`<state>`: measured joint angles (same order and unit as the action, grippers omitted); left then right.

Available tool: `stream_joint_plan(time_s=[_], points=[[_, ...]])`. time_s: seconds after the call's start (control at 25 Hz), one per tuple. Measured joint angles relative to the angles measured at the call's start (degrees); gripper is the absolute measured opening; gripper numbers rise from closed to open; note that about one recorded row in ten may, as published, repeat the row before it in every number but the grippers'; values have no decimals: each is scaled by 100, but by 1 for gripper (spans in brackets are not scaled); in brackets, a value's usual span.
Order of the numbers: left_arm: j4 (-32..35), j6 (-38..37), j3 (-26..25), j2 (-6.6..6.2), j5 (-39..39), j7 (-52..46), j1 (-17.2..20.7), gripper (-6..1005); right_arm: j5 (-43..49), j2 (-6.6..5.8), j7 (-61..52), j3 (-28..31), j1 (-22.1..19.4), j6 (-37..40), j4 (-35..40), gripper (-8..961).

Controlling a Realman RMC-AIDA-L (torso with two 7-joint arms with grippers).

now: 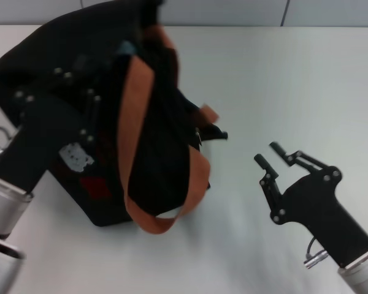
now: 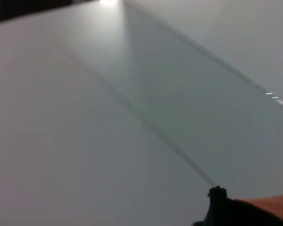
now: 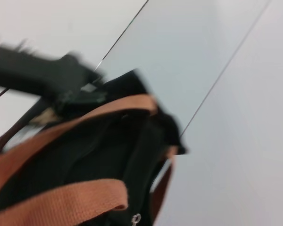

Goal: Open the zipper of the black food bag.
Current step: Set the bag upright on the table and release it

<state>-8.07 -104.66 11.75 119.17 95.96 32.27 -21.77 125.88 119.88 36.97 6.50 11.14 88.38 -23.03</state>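
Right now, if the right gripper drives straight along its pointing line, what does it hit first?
Probably the black food bag: the right gripper, fingers nearly closed, aims up-left at its near end, around the orange-brown strap. Only bare table lies between; depth uncertain.

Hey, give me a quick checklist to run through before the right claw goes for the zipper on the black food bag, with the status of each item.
1. Right claw open and free: not yet, fingers nearly closed, holding nothing, over the white table beside the bag.
2. Black food bag steadied: cannot tell; the left claw is at the bag's side, but its grip is hidden.
3. Zipper pull located: ok, a small silvery piece shows in the right wrist view.
4. Zipper state: cannot tell, the zip line is not clear.
5. Straps out of the way: not ok, the orange-brown handles drape across the bag's top.
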Motion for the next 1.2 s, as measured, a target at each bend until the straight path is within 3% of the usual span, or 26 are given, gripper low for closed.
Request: stream_joint_plan(time_s=[0.12, 0.32, 0.56, 0.72, 0.8, 1.0, 1.2], points=[[-23, 210, -559, -2, 3, -1352, 427, 157, -1, 0, -716, 3, 66, 326, 167, 133], [-136, 887, -1108, 1, 10, -2243, 802, 154, -9, 0, -897, 42, 118, 378, 182, 304], [-389, 1461, -738, -2, 57, -2623, 820, 149, -33, 0, -1197, 61, 177, 577, 152, 519], [-872, 1610, -133, 2, 380, -2635, 397, 147, -42, -19, -1577, 79, 191, 1006, 223, 688], [-956, 1635, -123, 2, 508, -2635, 308, 146, -45, -22, -1584, 89, 187, 1094, 244, 776], [-1193, 1671, -138, 2, 975, -2645, -22, 152, -47, -38, -1856, 99, 138, 1461, 396, 783], [-1116, 1553, -230, -17, 1103, -2744, 24, 158, -50, -62, -3553, 153, 125, 2044, 1046, 789]])
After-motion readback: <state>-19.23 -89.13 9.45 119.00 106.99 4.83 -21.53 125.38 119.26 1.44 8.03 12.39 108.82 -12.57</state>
